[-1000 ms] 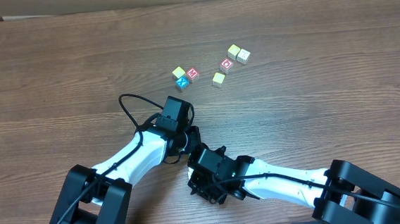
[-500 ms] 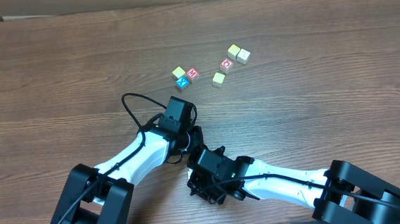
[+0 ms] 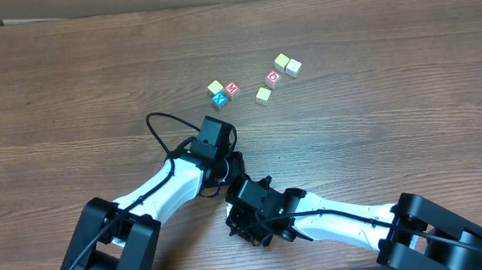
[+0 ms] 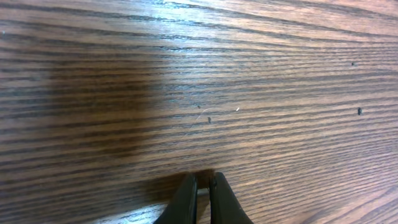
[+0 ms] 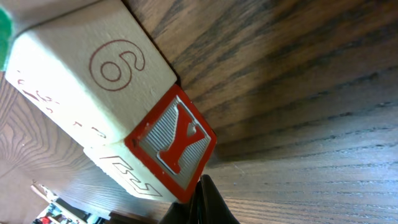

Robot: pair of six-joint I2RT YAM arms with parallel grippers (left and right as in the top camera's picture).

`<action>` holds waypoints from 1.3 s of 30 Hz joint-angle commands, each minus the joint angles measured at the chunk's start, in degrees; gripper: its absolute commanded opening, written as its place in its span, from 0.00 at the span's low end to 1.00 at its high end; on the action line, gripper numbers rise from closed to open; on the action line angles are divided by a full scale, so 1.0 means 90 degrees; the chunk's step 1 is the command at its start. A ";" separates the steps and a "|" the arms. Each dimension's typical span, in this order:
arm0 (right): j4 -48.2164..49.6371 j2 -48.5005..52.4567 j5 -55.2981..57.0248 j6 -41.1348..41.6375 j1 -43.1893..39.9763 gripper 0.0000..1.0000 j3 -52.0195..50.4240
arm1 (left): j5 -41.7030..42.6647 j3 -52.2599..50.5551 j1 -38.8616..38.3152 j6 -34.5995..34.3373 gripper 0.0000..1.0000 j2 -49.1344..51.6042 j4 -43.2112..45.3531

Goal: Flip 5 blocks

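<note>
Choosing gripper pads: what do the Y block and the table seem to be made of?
Block: seemingly pale bare wood, matte, with a red painted Y face and a printed 6. Table: dark grain lines, slight sheen; solid wood or wood-look laminate, cannot tell.

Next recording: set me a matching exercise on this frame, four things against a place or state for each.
Things
1. blue block
2. red O block
3. left end effector
4. block with red Y face

Place or state
A. shut, only bare table ahead
B. close up in the right wrist view
C. near the pale block
D. beside the red M block

Pairs: 1-D, 2-C, 3-A, 4-B
</note>
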 commanded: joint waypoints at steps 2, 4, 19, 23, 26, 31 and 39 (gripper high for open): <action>0.0068 0.0056 0.0886 0.0027 -0.0136 0.04 0.0070 | 0.0087 -0.0452 0.0063 -0.0095 0.04 0.0384 -0.0335; 0.0068 0.0056 0.0886 0.0024 -0.0136 0.04 0.0070 | 0.0080 -0.0452 0.0078 -0.0095 0.04 0.0384 -0.0289; 0.0068 0.0056 0.0884 0.0005 -0.0136 0.04 0.0070 | 0.0061 -0.0452 0.0075 -0.0102 0.04 0.0384 0.0058; 0.0068 0.0056 0.0884 -0.0017 -0.0136 0.04 0.0070 | 0.0015 -0.0452 0.0078 -0.0165 0.04 0.0384 0.0126; 0.0068 0.0056 0.0884 -0.0017 -0.0136 0.04 0.0070 | 0.0012 -0.0452 0.0078 -0.0165 0.04 0.0384 0.0136; 0.0068 0.0056 0.0886 -0.0017 -0.0136 0.04 0.0070 | -0.0032 -0.0452 0.0078 -0.0165 0.04 0.0384 0.0143; 0.0070 0.0056 0.0886 -0.0017 -0.0136 0.04 0.0070 | -0.0107 -0.0452 0.0078 -0.0165 0.04 0.0384 0.0240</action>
